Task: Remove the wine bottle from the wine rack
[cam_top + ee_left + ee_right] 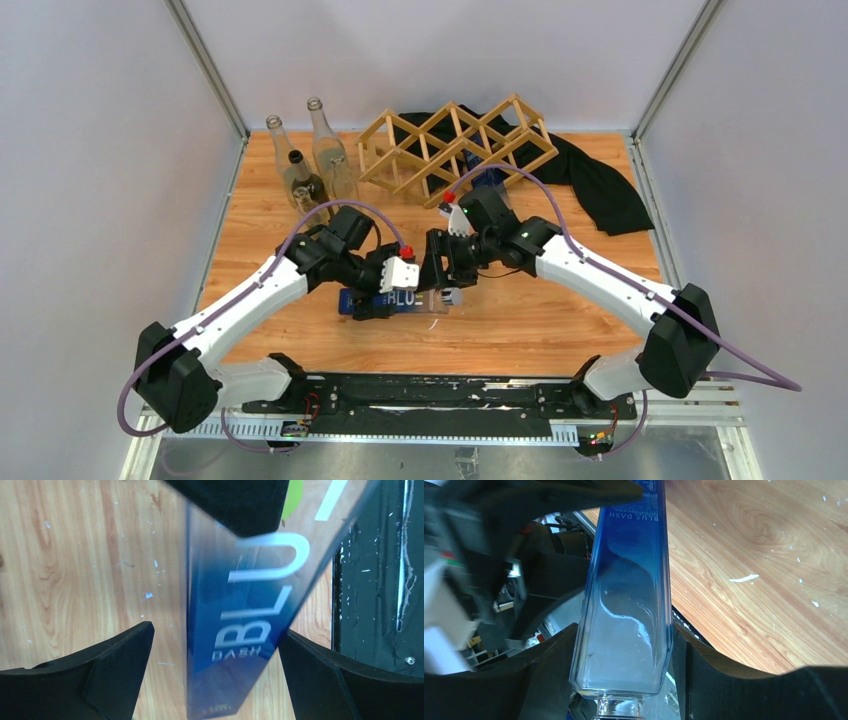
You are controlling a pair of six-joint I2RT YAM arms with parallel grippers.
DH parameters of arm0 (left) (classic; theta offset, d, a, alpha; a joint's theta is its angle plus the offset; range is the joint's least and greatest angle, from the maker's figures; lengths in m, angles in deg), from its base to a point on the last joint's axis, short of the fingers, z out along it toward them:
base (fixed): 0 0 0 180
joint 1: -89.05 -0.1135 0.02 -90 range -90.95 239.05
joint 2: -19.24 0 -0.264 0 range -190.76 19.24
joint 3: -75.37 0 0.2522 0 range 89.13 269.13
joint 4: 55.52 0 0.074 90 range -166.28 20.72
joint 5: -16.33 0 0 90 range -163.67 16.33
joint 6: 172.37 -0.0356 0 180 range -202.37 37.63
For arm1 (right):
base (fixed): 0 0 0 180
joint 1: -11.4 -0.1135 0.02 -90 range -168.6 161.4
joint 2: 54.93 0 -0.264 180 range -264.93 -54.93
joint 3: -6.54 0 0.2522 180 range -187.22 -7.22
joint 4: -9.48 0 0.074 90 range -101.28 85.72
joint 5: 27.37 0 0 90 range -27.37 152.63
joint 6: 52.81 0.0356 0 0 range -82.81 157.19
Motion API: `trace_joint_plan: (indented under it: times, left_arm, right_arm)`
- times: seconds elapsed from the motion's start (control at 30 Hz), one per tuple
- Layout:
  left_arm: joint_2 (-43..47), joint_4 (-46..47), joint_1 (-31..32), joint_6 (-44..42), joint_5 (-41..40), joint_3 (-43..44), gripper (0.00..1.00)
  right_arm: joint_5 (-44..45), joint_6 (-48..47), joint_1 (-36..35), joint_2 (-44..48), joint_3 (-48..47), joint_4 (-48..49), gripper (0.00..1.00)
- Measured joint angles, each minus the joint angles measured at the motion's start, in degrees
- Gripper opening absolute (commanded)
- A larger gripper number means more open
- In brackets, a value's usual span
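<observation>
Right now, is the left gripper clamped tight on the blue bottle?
No: the left gripper stands wide open, with bare table showing between one finger and the blue bottle.

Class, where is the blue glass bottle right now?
In the top view the blue bottle is horizontal at table centre, in front of the wine rack, the right gripper clamped on its clear end and the open left gripper straddling its blue end.

- wine rack (457, 147) far centre, black cloth (600, 185) behind and to its right
- glass bottles (310, 160) upright, far left
- blue bottle (405, 298) held sideways above mid-table; left gripper (372, 303) at its left end, right gripper (446, 291) at its right end
</observation>
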Motion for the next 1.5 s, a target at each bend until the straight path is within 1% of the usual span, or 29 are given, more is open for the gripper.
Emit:
trace_joint_plan:
  times: [0.13,0.27,0.5,0.53,0.57,0.67,0.73,0.77,0.8,0.83,0.87,0.9,0.93,1.13,1.23,1.33,1.5]
  left_arm:
    - [-0.48,3.45,1.86,0.79,-2.47,-3.65,0.99]
    - [-0.02,4.39,2.54,1.07,-3.89,-4.57,0.97]
    - [1.9,8.85,2.99,4.57,-6.84,-7.17,0.82]
    - [1.97,9.81,3.08,5.35,-7.34,-7.82,0.78]
    - [2.21,11.21,3.15,6.23,-7.91,-8.74,0.72]
    - [2.91,13.66,3.37,8.28,-9.42,-10.67,0.51]
    - [3.34,14.58,3.72,8.2,-10.56,-11.15,0.39]
    - [3.43,14.78,3.8,8.68,-10.86,-11.15,0.32]
    - [3.5,14.99,3.82,8.92,-11.13,-11.15,0.22]
    - [3.56,15.06,3.82,9.03,-11.19,-11.15,0.09]
    - [3.63,15.06,3.82,9.35,-11.21,-11.1,0.0]
    - [3.67,15.04,3.85,9.66,-11.15,-11.02,0.0]
    - [3.74,14.93,3.82,10.21,-11.08,-10.91,0.0]
    - [4.37,12.9,3.54,13.38,-10.27,-6.45,0.0]
    - [4.39,10.84,2.47,15.56,-7.72,-3.17,0.0]
    - [4.39,8.68,-0.33,18.32,-3.85,-0.37,0.0]
    - [4.39,6.62,-7.52,23.54,4.28,2.62,0.0]
  right_arm:
    - [-0.33,1.86,0.02,-0.52,-0.07,2.1,0.0]
    - [-0.31,2.89,0.48,-0.52,-0.04,3.02,0.0]
    - [-0.24,6.47,1.4,-0.52,1.29,5.77,0.0]
    - [-0.22,7.08,1.46,-0.52,1.64,6.36,0.01]
    - [-0.17,7.89,1.51,-0.52,2.14,7.13,0.06]
    - [0.31,9.16,1.6,-0.52,2.6,8.07,0.33]
    - [0.76,9.49,2.01,-0.52,2.62,8.87,0.47]
    - [0.81,9.6,2.19,-0.42,2.62,8.85,0.57]
    - [1.01,9.55,2.21,-0.39,2.62,8.85,0.67]
    - [1.07,9.46,2.21,-0.33,2.62,8.92,0.74]
    - [1.07,9.46,2.27,-0.26,2.62,8.94,0.79]
    - [1.07,9.51,2.27,-0.11,2.62,8.96,0.84]
    - [0.63,9.05,2.4,0.31,2.6,8.81,0.86]
    - [-1.25,8.52,4.46,4.96,2.29,8.31,0.9]
    - [-2.45,7.85,6.05,8.59,1.77,8.39,0.93]
    - [-2.73,7.19,7.63,12.81,1.16,8.52,0.95]
    - [-2.6,5.11,9.27,17.75,-0.85,8.74,0.96]
